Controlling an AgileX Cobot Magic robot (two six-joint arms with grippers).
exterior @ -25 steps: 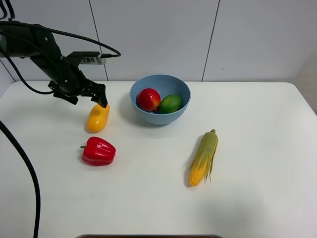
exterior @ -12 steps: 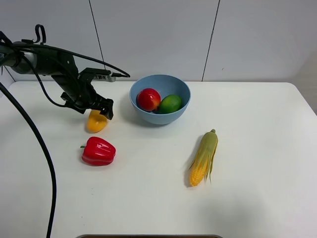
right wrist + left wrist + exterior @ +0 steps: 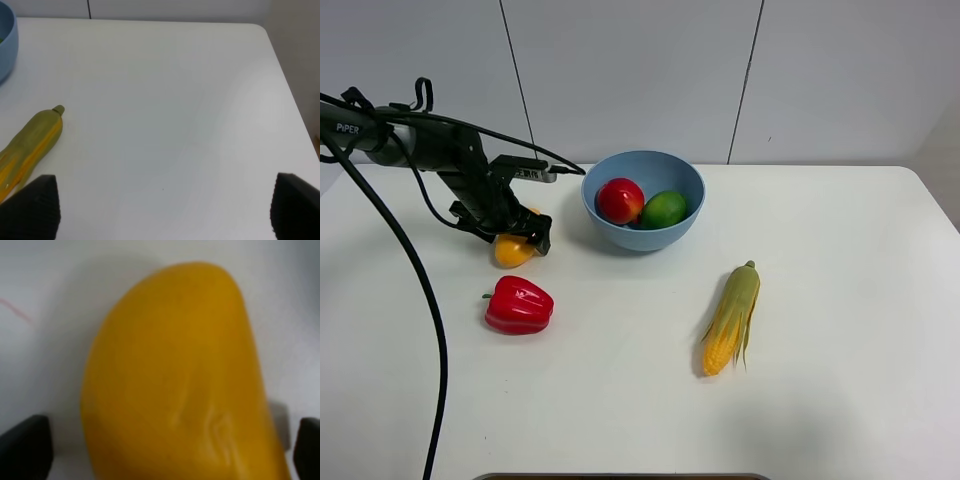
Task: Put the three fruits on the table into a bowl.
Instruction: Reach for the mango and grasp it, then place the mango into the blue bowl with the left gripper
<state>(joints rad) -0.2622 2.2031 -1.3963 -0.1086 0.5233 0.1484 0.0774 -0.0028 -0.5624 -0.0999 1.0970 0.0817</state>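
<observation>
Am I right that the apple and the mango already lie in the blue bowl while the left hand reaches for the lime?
Not quite: the fruits are swapped. The exterior high view shows the apple and lime in the bowl; the left hand reaches for the mango.

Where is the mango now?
In the high view, the mango lies on the table's left side, under the left gripper, left of the bowl and behind the pepper.
</observation>
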